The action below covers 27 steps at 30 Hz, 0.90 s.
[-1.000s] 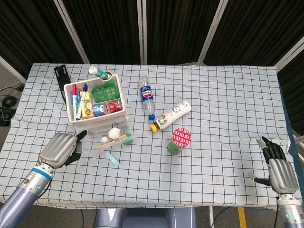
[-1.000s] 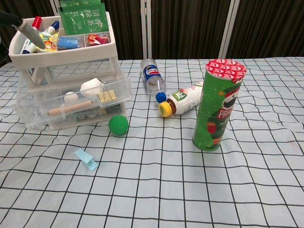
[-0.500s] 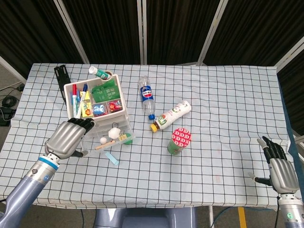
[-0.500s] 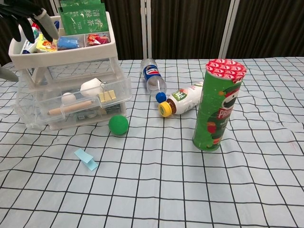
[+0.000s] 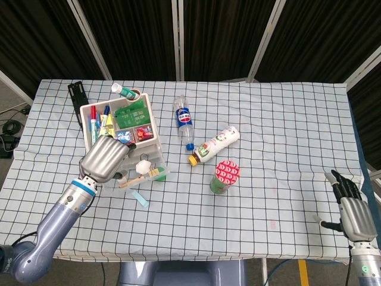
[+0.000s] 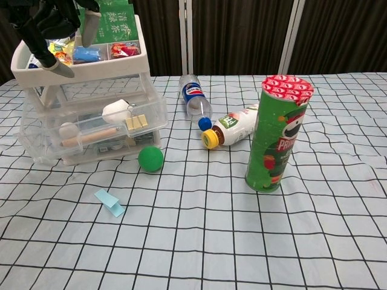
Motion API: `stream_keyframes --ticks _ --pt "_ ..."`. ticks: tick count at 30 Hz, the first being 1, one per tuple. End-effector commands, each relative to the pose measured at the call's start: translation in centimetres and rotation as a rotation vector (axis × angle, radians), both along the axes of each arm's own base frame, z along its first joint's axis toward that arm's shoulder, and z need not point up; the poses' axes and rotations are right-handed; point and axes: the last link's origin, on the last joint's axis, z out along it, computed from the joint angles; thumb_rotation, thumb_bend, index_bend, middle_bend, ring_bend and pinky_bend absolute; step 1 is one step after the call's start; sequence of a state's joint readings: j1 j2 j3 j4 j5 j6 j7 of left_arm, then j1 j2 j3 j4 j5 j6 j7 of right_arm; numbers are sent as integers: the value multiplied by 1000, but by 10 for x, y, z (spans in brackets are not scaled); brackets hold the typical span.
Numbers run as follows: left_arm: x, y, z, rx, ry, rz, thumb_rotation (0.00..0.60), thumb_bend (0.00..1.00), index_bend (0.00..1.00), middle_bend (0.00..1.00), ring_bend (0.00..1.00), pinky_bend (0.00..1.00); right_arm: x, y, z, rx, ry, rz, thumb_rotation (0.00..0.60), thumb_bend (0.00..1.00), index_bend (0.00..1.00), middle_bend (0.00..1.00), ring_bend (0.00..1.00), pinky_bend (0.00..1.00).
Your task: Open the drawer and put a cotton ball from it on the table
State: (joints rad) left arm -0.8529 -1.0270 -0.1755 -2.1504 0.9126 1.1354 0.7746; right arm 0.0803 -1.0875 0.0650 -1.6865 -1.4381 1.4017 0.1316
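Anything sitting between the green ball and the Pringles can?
Yes: in the chest view, the yellow-capped bottle lies on its side between the green ball and the Pringles can, slightly farther back.

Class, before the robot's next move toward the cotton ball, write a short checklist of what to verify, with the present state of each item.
1. Drawer pulled open: ok.
2. Cotton ball inside the drawer: ok.
3. Left hand above the drawer: ok.
4. Left hand holds nothing: ok.
5. Bare table to set the ball on: ok.
6. Right hand far from the drawer: ok.
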Motion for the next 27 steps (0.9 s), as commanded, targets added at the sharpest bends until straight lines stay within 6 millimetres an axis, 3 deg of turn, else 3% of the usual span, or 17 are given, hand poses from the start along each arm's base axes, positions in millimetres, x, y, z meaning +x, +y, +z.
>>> stream_keyframes --ticks 1,7,16,27 --pt "1 2 -1 -9 21 -5 600 38 563 901 808 739 -1 0 1 -1 -3 -2 600 38 0 0 0 0" --pt "-1 3 -5 -68 48 6 600 38 601 996 889 816 -1 -1 0 4 -4 -4 600 38 0 0 0 0" --pt "-13 -1 0 -133 169 82 600 38 525 1000 891 817 0 0 -1 4 -2 0 600 39 0 0 0 0" --pt "-15 -4 3 -191 203 135 600 38 523 1000 891 816 0 0 -1 4 -3 -2 600 38 0 0 0 0"
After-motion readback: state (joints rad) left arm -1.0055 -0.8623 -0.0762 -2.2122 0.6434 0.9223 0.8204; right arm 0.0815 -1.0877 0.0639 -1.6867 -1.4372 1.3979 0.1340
